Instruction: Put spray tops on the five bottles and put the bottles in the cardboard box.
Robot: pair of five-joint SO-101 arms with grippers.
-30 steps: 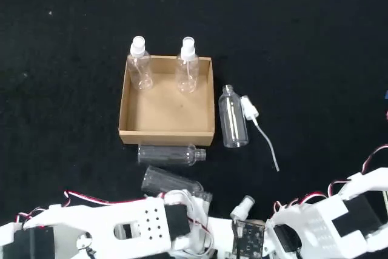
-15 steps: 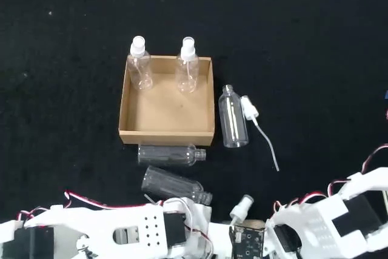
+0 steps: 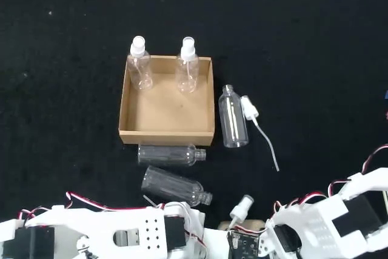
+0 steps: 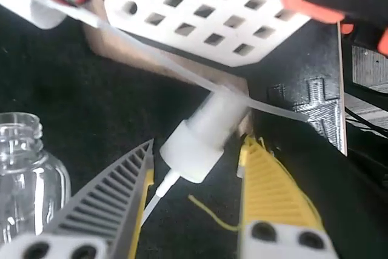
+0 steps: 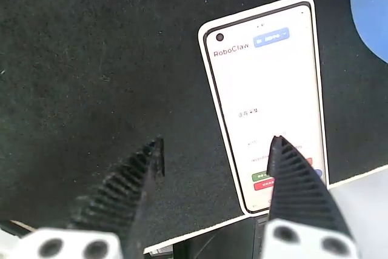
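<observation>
The cardboard box (image 3: 167,130) holds two upright bottles with spray tops, one (image 3: 140,65) at its far left and one (image 3: 187,66) at its far right. An uncapped bottle (image 3: 233,124) lies right of the box beside a loose spray top (image 3: 250,108). Two more uncapped bottles lie in front of the box, one (image 3: 170,154) close to it and one (image 3: 176,186) nearer the arms. Another spray top (image 3: 242,207) (image 4: 203,137) lies between the fingers of my open left gripper (image 4: 199,145), next to a bottle neck (image 4: 24,150). My right gripper (image 5: 218,142) is open over the cloth.
A phone (image 5: 267,107) lies on the black cloth under the right gripper, near the table's edge. The left arm (image 3: 121,228) and right arm (image 3: 327,219) sit along the front edge. A white perforated plate (image 4: 200,10) is close behind the spray top.
The left arm has drawn back toward the front edge, uncovering the nearest lying bottle. The bottles, box and right arm have stayed put.
</observation>
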